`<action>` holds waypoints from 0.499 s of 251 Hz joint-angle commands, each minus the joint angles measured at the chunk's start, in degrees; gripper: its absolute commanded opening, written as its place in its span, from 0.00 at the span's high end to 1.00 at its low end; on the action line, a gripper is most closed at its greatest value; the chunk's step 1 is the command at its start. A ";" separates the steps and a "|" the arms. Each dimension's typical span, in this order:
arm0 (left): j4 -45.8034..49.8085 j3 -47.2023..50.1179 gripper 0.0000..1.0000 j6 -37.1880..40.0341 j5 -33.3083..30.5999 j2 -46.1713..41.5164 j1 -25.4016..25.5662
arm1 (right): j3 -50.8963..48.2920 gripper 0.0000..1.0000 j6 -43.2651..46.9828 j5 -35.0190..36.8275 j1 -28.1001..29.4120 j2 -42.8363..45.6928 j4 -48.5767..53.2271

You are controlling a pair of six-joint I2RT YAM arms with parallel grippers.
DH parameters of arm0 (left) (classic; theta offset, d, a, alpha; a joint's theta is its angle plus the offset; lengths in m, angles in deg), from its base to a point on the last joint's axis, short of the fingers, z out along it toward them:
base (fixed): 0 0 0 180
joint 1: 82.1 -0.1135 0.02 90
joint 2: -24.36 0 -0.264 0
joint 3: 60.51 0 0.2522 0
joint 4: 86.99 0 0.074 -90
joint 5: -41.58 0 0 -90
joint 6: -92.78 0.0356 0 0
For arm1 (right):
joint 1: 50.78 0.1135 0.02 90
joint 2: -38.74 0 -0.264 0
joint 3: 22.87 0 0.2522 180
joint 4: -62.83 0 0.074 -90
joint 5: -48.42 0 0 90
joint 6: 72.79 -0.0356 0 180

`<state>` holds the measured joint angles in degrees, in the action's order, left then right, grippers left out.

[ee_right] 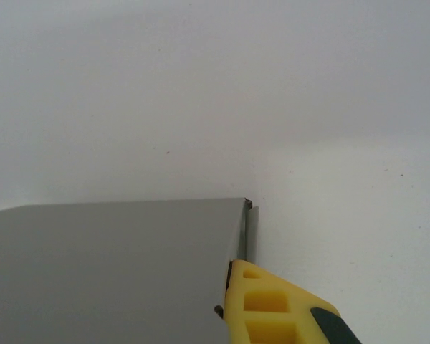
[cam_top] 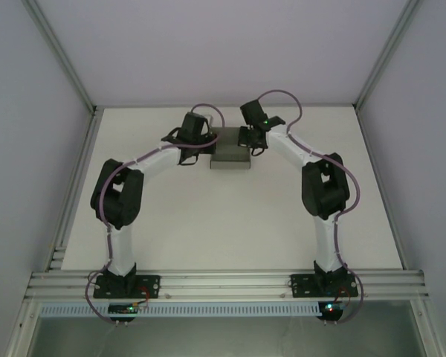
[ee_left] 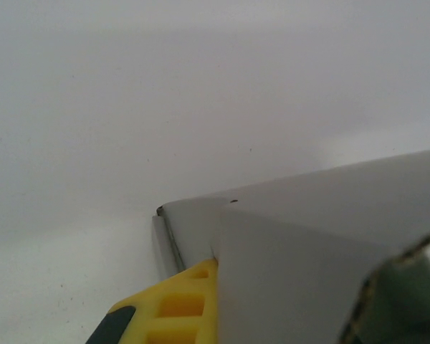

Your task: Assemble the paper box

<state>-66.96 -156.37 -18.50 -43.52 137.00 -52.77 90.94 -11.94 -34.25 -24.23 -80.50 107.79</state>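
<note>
Paper box [cam_top: 231, 154] is clenched at one end by left jaws, opposite by right jaws.

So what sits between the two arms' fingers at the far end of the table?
The grey paper box, clearest in the top view. In the wrist views its cardboard sits right against the left fingers and the right fingers.

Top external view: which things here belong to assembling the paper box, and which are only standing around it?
For the job:
- paper box
- left gripper, jaws shut on the box's left side
- right gripper, jaws shut on its right side

Not part of it:
- table, which only carries the box
- aluminium rail at the near edge
</note>
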 commanded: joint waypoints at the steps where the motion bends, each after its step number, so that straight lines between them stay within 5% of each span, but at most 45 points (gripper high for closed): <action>1: 2.12 4.52 1.00 -0.89 6.67 -0.11 3.18 | -4.15 1.00 -2.69 -3.02 3.03 3.26 -9.46; 86: -1.34 13.70 0.98 -0.92 6.91 -5.11 3.76 | -23.82 1.00 8.49 7.40 6.81 12.56 -23.59; 125: -1.26 15.23 0.83 -0.91 6.49 -8.73 3.81 | -27.91 1.00 13.20 10.27 8.80 13.68 -25.69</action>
<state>-73.50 -143.33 -18.98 -42.77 130.13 -51.27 65.61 -5.12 -24.81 -18.33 -68.24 87.88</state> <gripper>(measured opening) 0.138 0.071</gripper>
